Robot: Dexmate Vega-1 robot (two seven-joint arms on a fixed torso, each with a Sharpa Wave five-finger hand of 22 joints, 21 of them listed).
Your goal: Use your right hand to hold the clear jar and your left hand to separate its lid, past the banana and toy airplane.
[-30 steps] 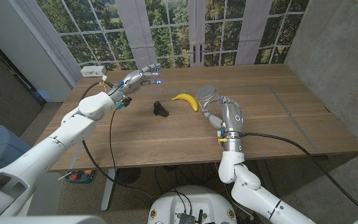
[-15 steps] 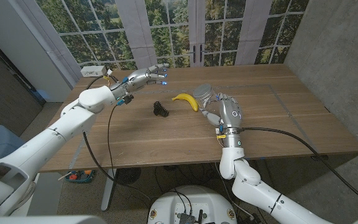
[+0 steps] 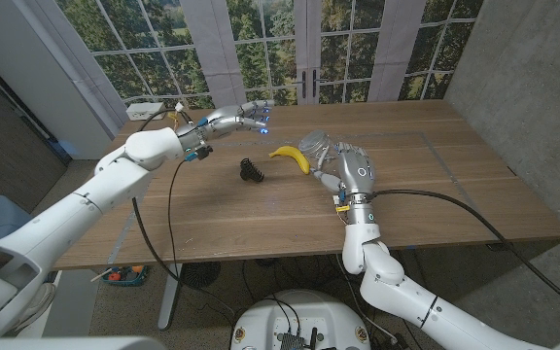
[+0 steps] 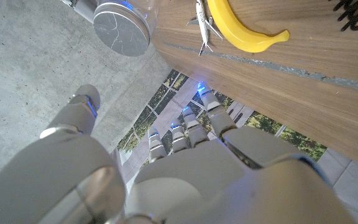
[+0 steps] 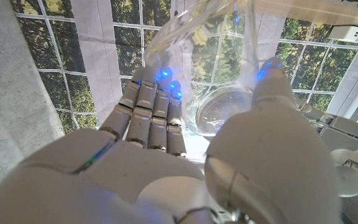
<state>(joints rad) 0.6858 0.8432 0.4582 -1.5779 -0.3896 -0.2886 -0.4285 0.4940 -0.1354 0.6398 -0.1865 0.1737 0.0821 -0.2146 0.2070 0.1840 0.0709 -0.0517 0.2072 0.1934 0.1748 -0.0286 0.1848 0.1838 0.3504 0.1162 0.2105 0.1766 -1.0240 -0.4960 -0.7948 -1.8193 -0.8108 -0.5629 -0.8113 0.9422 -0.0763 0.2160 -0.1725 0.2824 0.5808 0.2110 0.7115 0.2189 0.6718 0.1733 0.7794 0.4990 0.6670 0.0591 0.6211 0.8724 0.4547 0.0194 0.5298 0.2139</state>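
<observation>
My right hand grips the clear jar and holds it off the wooden table, tilted, with its silver lid facing my left hand. The right wrist view shows the fingers and thumb wrapped round the jar. My left hand hovers open above the back left of the table, fingers stretched toward the jar and apart from it. The yellow banana lies between the two hands. A small toy airplane lies beside the banana.
A black coiled object lies left of the banana. A white power strip sits at the table's back left corner. The table stretches bare to the right of the jar. Windows stand behind the table.
My left hand has reached rightward toward the jar. My right hand has turned the jar slightly, and the lid still faces left.
</observation>
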